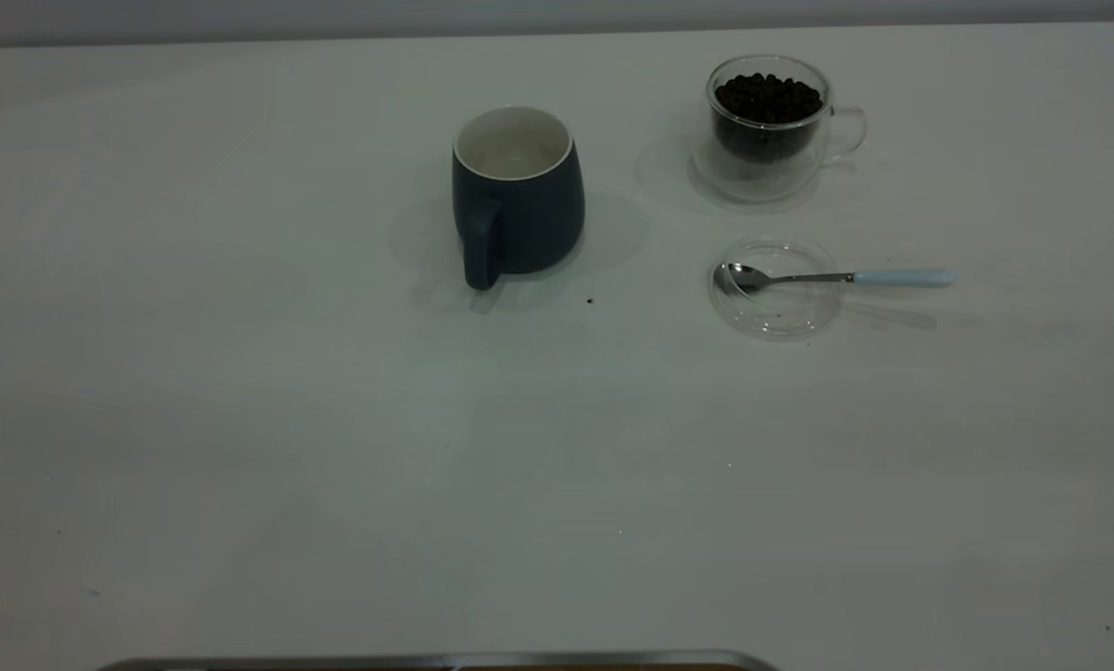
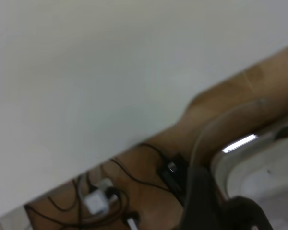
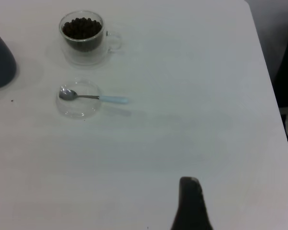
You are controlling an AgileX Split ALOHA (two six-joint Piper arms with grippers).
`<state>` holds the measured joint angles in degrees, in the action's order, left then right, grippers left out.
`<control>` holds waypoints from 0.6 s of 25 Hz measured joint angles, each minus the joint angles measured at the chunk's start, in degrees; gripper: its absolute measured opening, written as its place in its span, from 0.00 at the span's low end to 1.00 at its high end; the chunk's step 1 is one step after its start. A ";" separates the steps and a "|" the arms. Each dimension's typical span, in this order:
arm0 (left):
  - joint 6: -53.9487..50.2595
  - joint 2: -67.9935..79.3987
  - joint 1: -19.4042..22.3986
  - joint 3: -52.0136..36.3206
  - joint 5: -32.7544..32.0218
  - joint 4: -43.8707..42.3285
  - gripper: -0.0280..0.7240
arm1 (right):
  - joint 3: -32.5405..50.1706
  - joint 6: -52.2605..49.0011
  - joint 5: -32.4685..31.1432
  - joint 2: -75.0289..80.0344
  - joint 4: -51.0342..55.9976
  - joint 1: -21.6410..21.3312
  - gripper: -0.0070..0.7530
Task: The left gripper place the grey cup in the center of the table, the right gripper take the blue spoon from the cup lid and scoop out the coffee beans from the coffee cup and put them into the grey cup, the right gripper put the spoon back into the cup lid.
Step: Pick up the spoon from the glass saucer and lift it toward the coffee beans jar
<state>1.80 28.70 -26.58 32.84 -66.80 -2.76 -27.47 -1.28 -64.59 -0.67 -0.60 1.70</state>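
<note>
Spoon pickup looks next: grey cup (image 1: 517, 191) stands mid-table, so the right gripper (image 3: 191, 203), jaw state untellable, must reach the blue spoon (image 1: 836, 277) on the cup lid (image 1: 777, 308).

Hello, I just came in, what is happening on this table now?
Nothing is being handled at this moment. The grey cup stands near the table centre. The blue spoon lies with its bowl in the cup lid, in front of the coffee cup full of coffee beans. The right claw hovers apart from them.
</note>
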 joint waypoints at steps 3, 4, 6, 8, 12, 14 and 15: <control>0.00 -1.64 0.00 -3.03 0.30 1.70 0.79 | 0.00 0.00 0.00 0.00 0.00 0.00 0.78; 0.00 -1.86 0.00 -3.43 0.61 1.81 0.79 | 0.00 0.00 0.00 0.00 0.00 0.00 0.78; 0.05 -2.18 0.00 -3.66 2.10 1.68 0.79 | 0.00 0.00 0.00 0.00 0.00 0.00 0.78; 0.05 -2.19 0.00 -3.72 2.60 1.64 0.79 | 0.00 0.00 0.00 0.00 0.00 0.00 0.78; -0.20 -2.19 0.00 -5.04 2.96 2.04 0.79 | 0.00 0.00 0.00 0.00 0.00 0.00 0.78; -0.38 -2.19 0.00 -5.16 3.04 2.04 0.79 | 0.00 0.00 0.00 0.00 0.00 0.00 0.78; -0.45 -2.19 0.00 -5.18 3.04 2.04 0.79 | 0.00 0.00 0.00 0.00 0.00 0.00 0.78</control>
<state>1.35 26.51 -26.58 27.66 -63.76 -0.72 -27.47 -1.28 -64.59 -0.67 -0.60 1.70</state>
